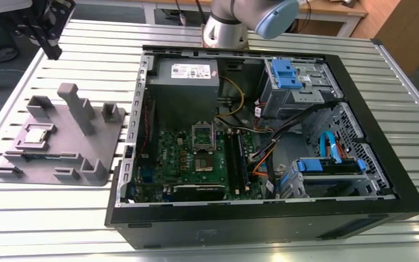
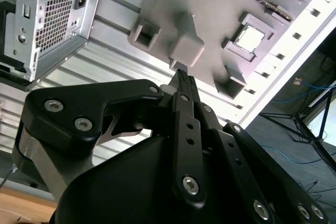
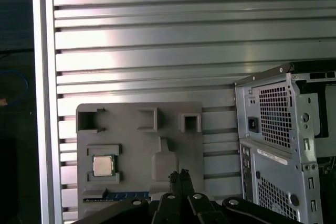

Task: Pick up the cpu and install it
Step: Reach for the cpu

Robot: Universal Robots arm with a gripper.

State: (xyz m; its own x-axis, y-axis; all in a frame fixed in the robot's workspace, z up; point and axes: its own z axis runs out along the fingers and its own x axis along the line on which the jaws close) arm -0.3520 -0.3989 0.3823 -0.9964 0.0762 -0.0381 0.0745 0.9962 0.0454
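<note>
Gripper (image 1: 52,52), fingers pressed together and holding nothing, hangs above the grey tray (image 1: 105,143). The cpu (image 1: 36,135) (silver top upward) lies in a square pocket of the tray, well apart from the gripper. An open computer case (image 1: 268,221) stands just beside the tray.

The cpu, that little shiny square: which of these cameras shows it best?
The first wrist view: it looks straight down on the cpu, whole and unobstructed in its pocket of the grey tray. The second wrist view shows it at a slant; the exterior view shows it small and at an angle.
</note>
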